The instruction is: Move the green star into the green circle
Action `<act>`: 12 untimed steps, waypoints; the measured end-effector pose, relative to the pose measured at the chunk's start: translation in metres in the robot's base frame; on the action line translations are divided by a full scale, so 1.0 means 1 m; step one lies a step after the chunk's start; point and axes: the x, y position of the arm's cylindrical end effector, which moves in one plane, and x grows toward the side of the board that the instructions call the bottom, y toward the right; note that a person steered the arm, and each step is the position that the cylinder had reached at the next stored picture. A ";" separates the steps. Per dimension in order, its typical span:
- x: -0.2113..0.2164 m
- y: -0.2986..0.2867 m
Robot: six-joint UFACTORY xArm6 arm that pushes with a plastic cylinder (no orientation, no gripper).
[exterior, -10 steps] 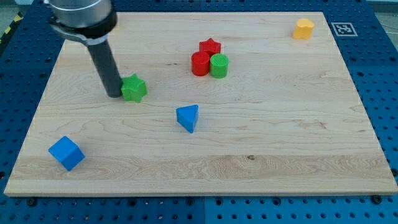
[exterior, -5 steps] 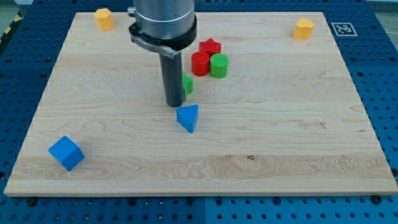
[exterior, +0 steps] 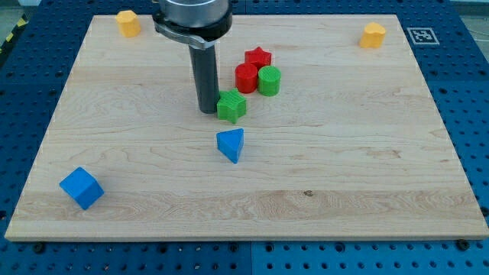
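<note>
The green star (exterior: 231, 106) lies near the board's middle, just below and left of the red circle (exterior: 246, 78). The green circle (exterior: 269, 80) stands to the right of the red circle, touching it, about a block's width up and right of the star. My tip (exterior: 208, 111) rests on the board right against the star's left side. The rod rises from there to the view's top.
A red star (exterior: 258, 57) sits above the two circles. A blue triangle (exterior: 231, 144) lies below the green star. A blue cube (exterior: 81, 188) is at the lower left. Yellow blocks sit at the top left (exterior: 128, 23) and top right (exterior: 374, 35).
The green star has been pushed to the right, from the board's left-middle to just below the red circle. My tip followed it and has now drawn slightly up and left.
</note>
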 end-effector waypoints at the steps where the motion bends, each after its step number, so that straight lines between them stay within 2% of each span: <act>1: 0.009 0.004; 3: 0.016 0.065; 4: 0.016 0.071; 6: 0.043 0.086; 7: 0.043 0.128; 12: 0.014 0.116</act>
